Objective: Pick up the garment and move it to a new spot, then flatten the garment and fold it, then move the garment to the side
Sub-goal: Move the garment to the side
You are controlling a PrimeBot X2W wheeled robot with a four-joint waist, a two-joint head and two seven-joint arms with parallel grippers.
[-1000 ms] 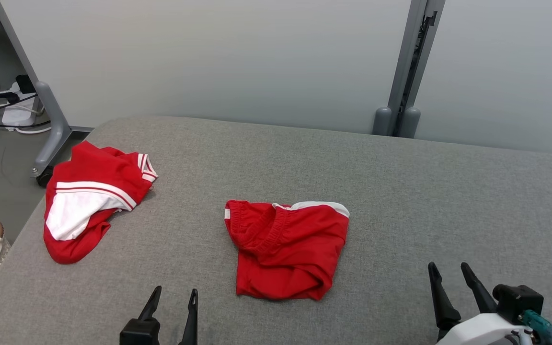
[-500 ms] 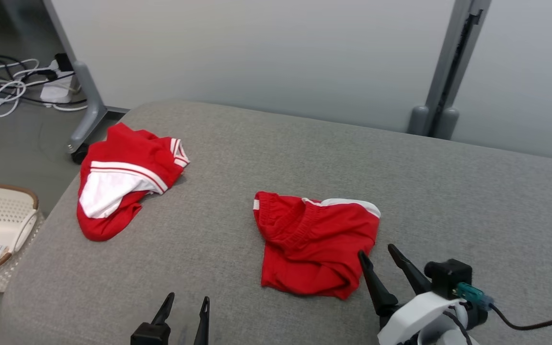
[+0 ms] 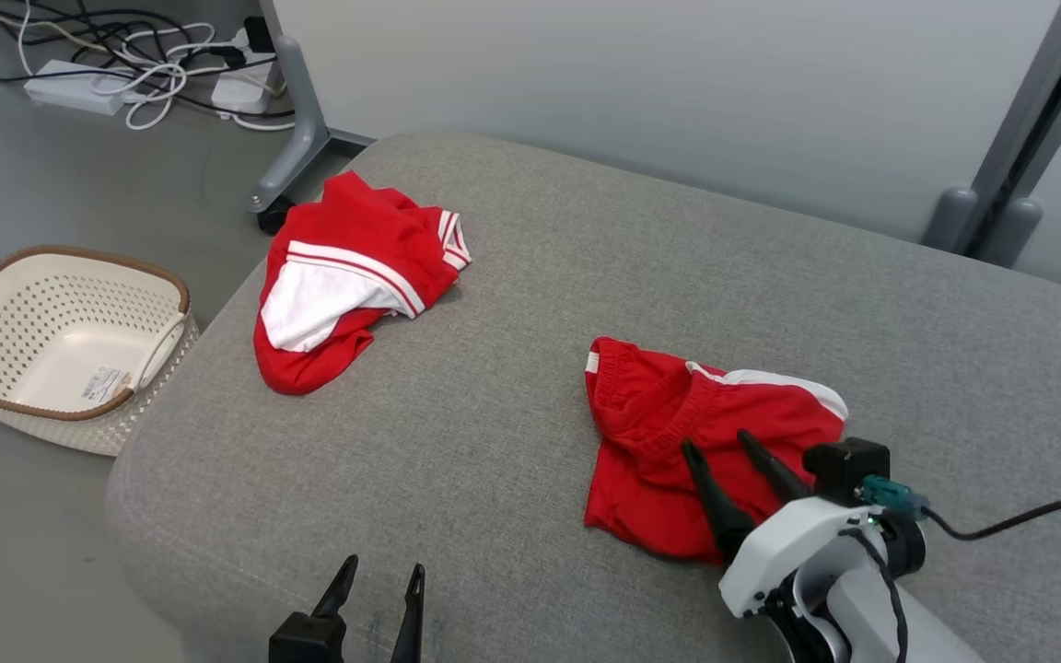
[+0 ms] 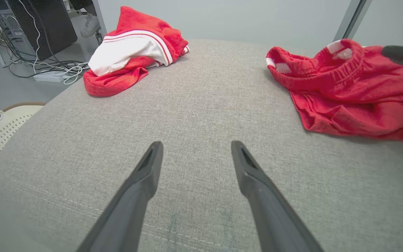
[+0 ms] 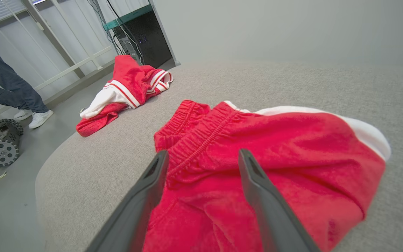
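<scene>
shorts [image 3: 650,414] now under spread right fingers [image 3: 713,495], earlier beside them.

The right tool [image 3: 715,439] overlaps the crumpled red elastic-waisted shorts [image 3: 641,405], hiding cloth beneath; whether it touches them cannot be told. The left tool [image 3: 384,562] is cut off at the bottom edge. The white label [image 3: 105,382] in the cream perforated basket [image 3: 61,285] is too small to read.

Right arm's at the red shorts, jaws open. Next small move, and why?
Probably lower the right gripper onto the red shorts and close. Its jaws stand open over the cloth with no fold pinched yet, and the shorts lie crumpled on the cushion.
</scene>
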